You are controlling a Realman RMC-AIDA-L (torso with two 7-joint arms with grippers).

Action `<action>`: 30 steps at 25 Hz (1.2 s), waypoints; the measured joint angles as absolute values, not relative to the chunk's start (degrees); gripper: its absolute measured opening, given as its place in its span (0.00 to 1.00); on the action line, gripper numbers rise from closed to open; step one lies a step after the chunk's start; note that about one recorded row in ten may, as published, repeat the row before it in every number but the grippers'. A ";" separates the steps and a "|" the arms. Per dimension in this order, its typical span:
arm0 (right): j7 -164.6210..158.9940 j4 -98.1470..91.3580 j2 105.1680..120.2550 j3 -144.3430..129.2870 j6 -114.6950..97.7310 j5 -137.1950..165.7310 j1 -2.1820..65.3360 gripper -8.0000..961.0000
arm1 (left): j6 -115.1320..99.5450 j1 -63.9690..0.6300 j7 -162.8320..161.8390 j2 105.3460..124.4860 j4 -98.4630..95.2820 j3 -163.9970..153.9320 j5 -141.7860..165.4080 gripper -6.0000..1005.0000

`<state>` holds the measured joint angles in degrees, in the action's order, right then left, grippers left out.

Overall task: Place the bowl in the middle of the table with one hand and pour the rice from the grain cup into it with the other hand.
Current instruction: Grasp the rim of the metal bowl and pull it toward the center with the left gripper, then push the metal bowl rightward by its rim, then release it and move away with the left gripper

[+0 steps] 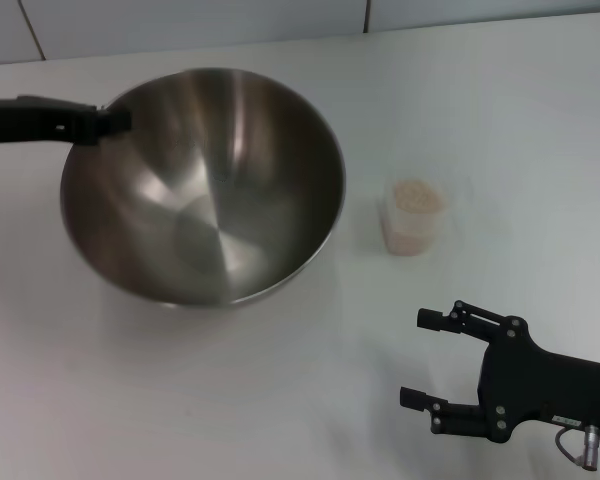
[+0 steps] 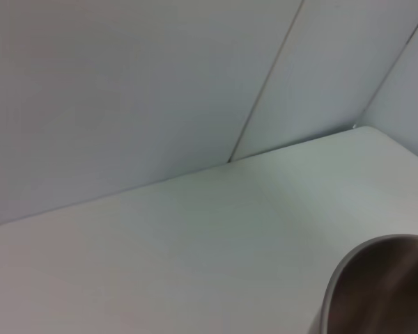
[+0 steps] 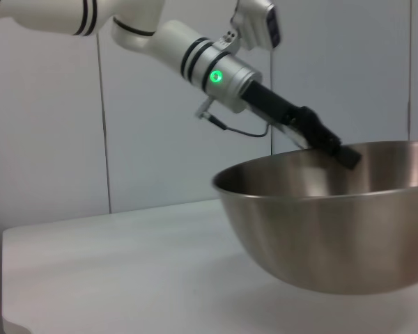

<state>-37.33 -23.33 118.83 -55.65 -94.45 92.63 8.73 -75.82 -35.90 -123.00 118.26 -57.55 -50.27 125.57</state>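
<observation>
The large steel bowl (image 1: 205, 190) is at the left-middle of the white table (image 1: 280, 400). My left gripper (image 1: 115, 122) reaches in from the left and is shut on the bowl's far-left rim. I cannot tell whether the bowl's base touches the table. The right wrist view shows the bowl (image 3: 334, 229) from the side with the left gripper (image 3: 338, 149) on its rim. The bowl's rim also shows in the left wrist view (image 2: 376, 285). The clear grain cup (image 1: 413, 225) stands upright to the right of the bowl, full of rice (image 1: 417, 195). My right gripper (image 1: 413, 358) is open and empty, in front of the cup.
A pale panelled wall (image 1: 180, 20) runs along the table's far edge. The table's edge and a corner show in the right wrist view (image 3: 14, 313). The left arm (image 3: 195, 56) stretches over the table to the bowl.
</observation>
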 joint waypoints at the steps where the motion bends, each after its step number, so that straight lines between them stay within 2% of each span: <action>1: -37.33 -23.34 118.83 -55.66 -94.45 92.63 8.73 0.86 | -74.90 -36.91 -122.91 118.25 -56.49 -50.52 125.87 0.05; 9: -37.36 -23.38 118.83 -55.40 -94.57 92.63 8.54 0.86 | -64.54 -43.36 -120.39 118.34 -45.84 -52.10 130.32 0.05; 21: -37.41 -23.38 118.83 -55.46 -94.57 92.63 8.57 0.86 | -60.70 -43.04 -117.57 118.34 -43.08 -53.61 130.47 0.05; 30: -37.40 -23.12 118.83 -55.21 -94.45 92.48 8.76 0.86 | -68.32 -38.91 -113.81 118.31 -50.71 -53.58 128.63 0.23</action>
<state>-37.40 -23.12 118.83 -55.21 -94.45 92.48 8.76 -68.32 -38.91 -113.81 118.31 -50.71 -53.58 128.63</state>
